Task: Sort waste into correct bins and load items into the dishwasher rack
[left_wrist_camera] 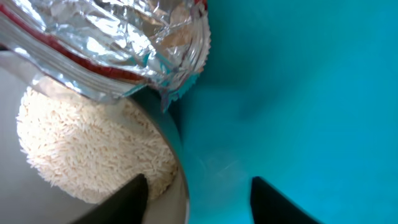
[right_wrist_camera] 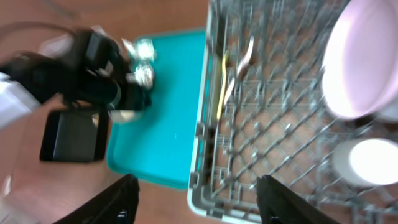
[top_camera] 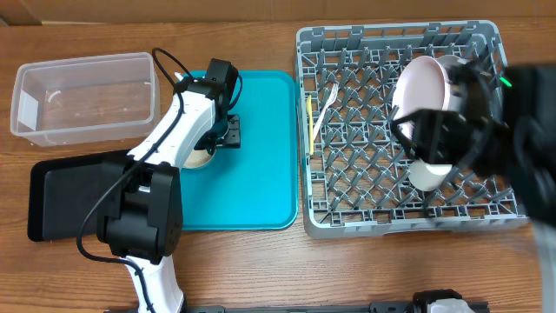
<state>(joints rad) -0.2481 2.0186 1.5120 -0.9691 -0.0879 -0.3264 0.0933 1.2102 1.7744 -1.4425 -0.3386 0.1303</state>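
Observation:
A crumpled silver foil wrapper with a red edge (left_wrist_camera: pixel 118 43) lies on a pale plate (left_wrist_camera: pixel 177 155) beside a heap of loose white rice (left_wrist_camera: pixel 87 149). The plate (top_camera: pixel 198 159) sits on the left part of the teal tray (top_camera: pixel 261 148), mostly hidden under my left arm. My left gripper (left_wrist_camera: pixel 199 199) is open and straddles the plate's rim, one finger over the rice and the other over the tray. My right gripper (right_wrist_camera: pixel 199 202) is open and empty above the dishwasher rack (right_wrist_camera: pixel 205 155). The rack (top_camera: pixel 313 217) holds a pale pink plate (top_camera: pixel 424 83), a white cup (top_camera: pixel 430 176), a yellow spoon (top_camera: pixel 310 122) and a white fork (top_camera: pixel 327 100).
A clear plastic tub (top_camera: pixel 87 96) stands at the back left and a black tray (top_camera: pixel 65 196) in front of it. My right arm (top_camera: pixel 486 130) is blurred over the right side of the rack. Bare wooden table (top_camera: pixel 347 278) runs along the front.

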